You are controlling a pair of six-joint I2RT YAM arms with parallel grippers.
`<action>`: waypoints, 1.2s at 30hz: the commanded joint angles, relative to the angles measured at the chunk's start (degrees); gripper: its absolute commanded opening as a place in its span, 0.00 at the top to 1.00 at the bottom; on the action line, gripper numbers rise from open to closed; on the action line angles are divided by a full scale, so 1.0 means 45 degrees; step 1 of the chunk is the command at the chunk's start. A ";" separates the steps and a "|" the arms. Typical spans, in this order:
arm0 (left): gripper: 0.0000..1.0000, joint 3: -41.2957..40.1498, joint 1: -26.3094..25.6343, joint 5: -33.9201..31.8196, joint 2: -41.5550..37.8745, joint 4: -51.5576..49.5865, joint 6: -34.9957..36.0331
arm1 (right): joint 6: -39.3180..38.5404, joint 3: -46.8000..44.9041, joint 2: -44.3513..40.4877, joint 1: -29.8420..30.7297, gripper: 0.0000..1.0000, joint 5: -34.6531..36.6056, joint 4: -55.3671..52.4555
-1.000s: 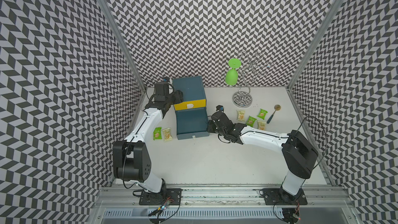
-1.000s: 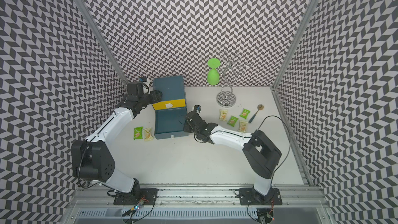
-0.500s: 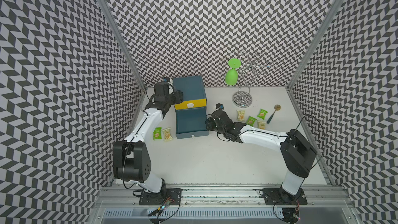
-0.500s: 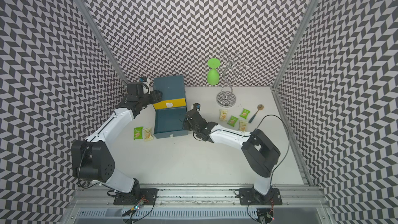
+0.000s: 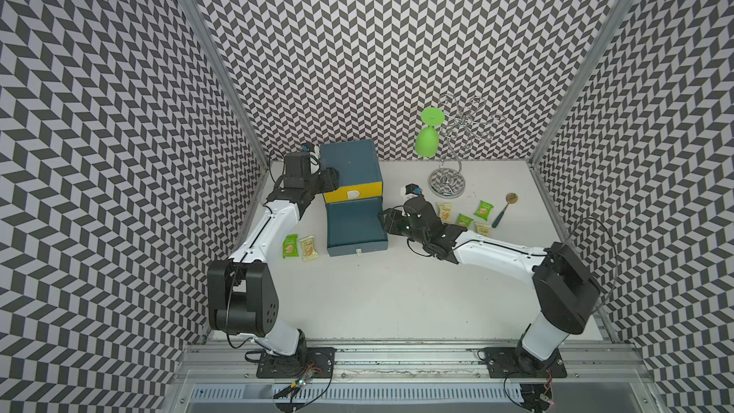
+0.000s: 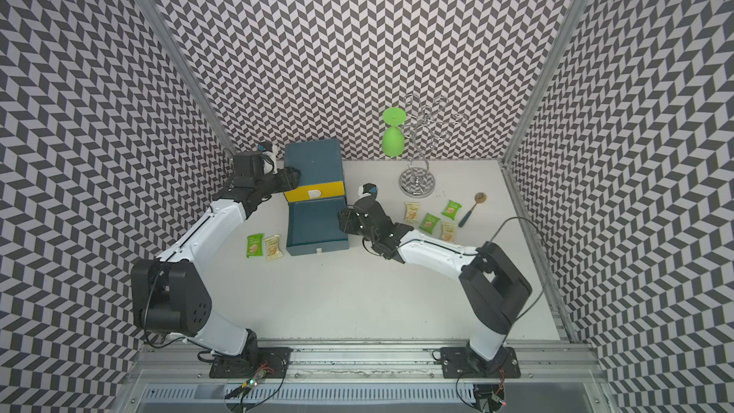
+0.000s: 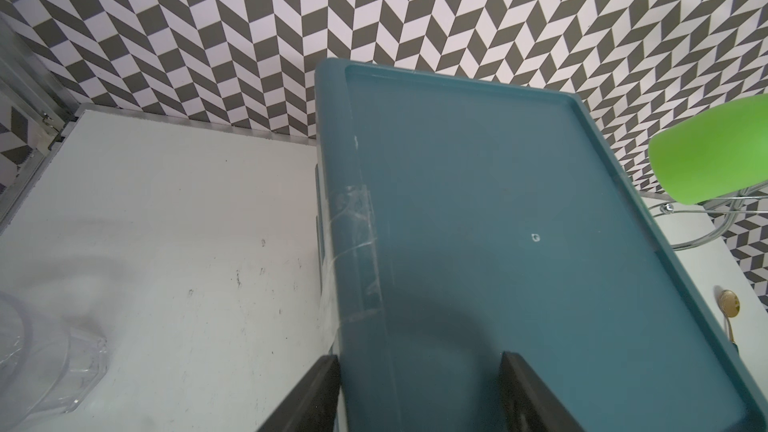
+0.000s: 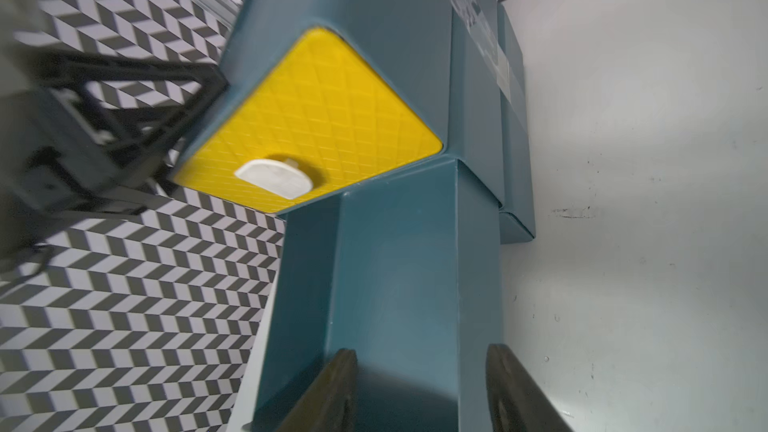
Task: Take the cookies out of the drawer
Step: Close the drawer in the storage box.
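The teal cabinet (image 5: 349, 164) has a shut yellow upper drawer (image 5: 353, 193). The lower teal drawer (image 5: 357, 250) is pulled out, and what shows of its inside is bare. Two cookies, green (image 5: 290, 246) and cream (image 5: 309, 248), lie left of it. Several more cookies (image 5: 464, 220) lie on the table to its right. My left gripper (image 5: 331, 180) (image 7: 419, 361) is open and straddles the cabinet's top left edge. My right gripper (image 5: 387, 222) (image 8: 422, 353) is open over the drawer's right wall, with one finger inside and one outside.
A chrome rack (image 5: 447, 184) stands at the back right with a green glass (image 5: 427, 139) hanging upside down from it. A spoon (image 5: 502, 208) lies beside the right-hand packets. Patterned walls close in the left, back and right sides.
My right gripper's jaws have gone from shut to open, and it has risen slightly. The left arm has not moved.
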 commanded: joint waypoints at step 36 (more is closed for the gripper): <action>0.39 -0.0102 -0.0024 0.1502 0.0405 -0.1547 0.0423 | -0.3441 -0.5346 0.1079 0.4049 1.00 0.3072 1.0867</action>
